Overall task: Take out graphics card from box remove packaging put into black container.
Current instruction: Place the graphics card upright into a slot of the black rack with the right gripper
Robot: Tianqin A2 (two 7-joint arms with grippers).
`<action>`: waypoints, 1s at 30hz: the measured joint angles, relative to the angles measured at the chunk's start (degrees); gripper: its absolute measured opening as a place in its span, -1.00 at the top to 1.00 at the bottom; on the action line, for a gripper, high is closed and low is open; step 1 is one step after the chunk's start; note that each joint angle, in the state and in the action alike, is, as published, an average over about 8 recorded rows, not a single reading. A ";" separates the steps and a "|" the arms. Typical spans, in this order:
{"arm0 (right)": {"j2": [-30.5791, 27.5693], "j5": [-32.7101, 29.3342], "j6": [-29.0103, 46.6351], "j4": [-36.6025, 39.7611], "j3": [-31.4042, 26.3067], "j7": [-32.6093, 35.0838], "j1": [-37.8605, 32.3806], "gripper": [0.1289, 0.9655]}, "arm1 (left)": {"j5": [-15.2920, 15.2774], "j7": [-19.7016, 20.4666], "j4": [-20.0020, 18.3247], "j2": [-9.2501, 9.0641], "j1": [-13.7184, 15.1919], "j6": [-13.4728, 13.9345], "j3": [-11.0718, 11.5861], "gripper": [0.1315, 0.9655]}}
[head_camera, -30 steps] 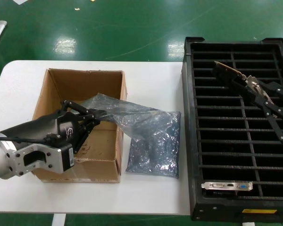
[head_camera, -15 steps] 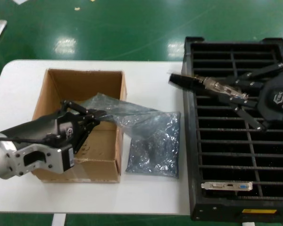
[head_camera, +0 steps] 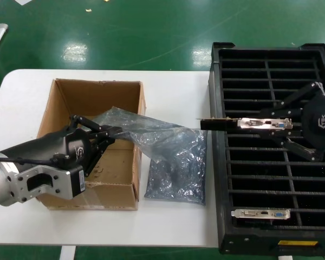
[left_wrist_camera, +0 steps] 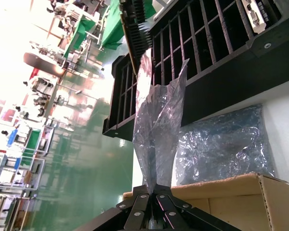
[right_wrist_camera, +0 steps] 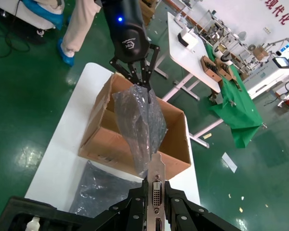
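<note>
My right gripper (head_camera: 276,125) is shut on the graphics card (head_camera: 244,124) by its silver bracket. It holds the card level above the black container (head_camera: 219,162), with the dark end sticking out past the crate's left wall. The bracket shows between the jaws in the right wrist view (right_wrist_camera: 156,183). My left gripper (head_camera: 115,131) is shut on one end of the crinkly packaging bag (head_camera: 151,138), which stretches from above the brown box (head_camera: 97,97) toward the crate. The left wrist view shows the bag (left_wrist_camera: 156,125) pinched in the gripper (left_wrist_camera: 155,192).
A second grey-blue bag (head_camera: 176,168) lies flat on the white table (head_camera: 173,227) between box and crate. Another card (head_camera: 260,213) stands in the crate's front row, above the yellow label (head_camera: 298,243). Green floor surrounds the table.
My right gripper has swung the card from the crate's far right rows toward its left wall and turned it level. The left arm and bag have not moved.
</note>
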State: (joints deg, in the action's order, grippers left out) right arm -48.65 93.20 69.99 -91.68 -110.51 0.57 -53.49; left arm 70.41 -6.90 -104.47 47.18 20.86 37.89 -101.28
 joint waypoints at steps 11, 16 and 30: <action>-0.06 -0.10 0.17 0.26 0.01 0.55 -0.16 0.86 | 0.00 0.00 0.00 0.00 0.00 0.00 0.00 0.98; 0.59 -0.96 0.80 0.66 -0.92 -0.37 -1.29 0.86 | 0.00 0.00 0.00 0.00 0.00 0.00 0.00 0.98; 7.14 -7.37 13.14 7.39 -10.89 -12.26 -15.13 0.86 | 0.00 0.00 0.00 0.00 0.00 0.00 0.00 0.98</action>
State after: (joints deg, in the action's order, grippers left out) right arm -41.51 85.83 83.13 -84.29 -121.40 -11.69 -68.62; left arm 70.41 -6.90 -104.47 47.17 20.86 37.90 -101.27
